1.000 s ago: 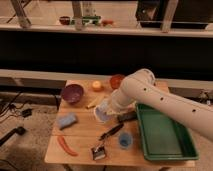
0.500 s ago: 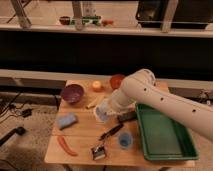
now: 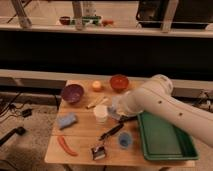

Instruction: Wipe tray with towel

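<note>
A wooden table point(image 3: 80, 134) stands in front of a long dark counter point(image 3: 100, 50). At the left end, near the front edge, a red pepper point(image 3: 65, 145) lies on the wood. Just behind it lies the blue towel point(image 3: 66, 120), in a soft little heap on the table top. Nothing is touching it, and it is well apart from the tray. Farther back sits a purple bowl point(image 3: 72, 93).

In the middle, a small shiny metal thing point(image 3: 98, 151) sits at the front edge; I cannot tell what it is. A black tool point(image 3: 112, 131) with a long handle lies slanted just behind it. A white cup point(image 3: 101, 113) stands upright near the middle of the table. Behind the cup lies a pale yellow stick point(image 3: 95, 102), and behind that sits a small round orange fruit point(image 3: 96, 86). A red bowl point(image 3: 119, 82) sits at the back edge, beside the fruit.

The gripper point(image 3: 116, 108) is just to the right of the white cup, well above the middle of the table. It is shut, but I cannot tell if it has hold of anything. A little blue cup point(image 3: 124, 140) stands in front of it, near the front edge.

On the right end of the table lies the green tray point(image 3: 165, 137), flat on the wood. The robot's thick white arm point(image 3: 165, 105) comes in from the right and passes over the back of the tray.
</note>
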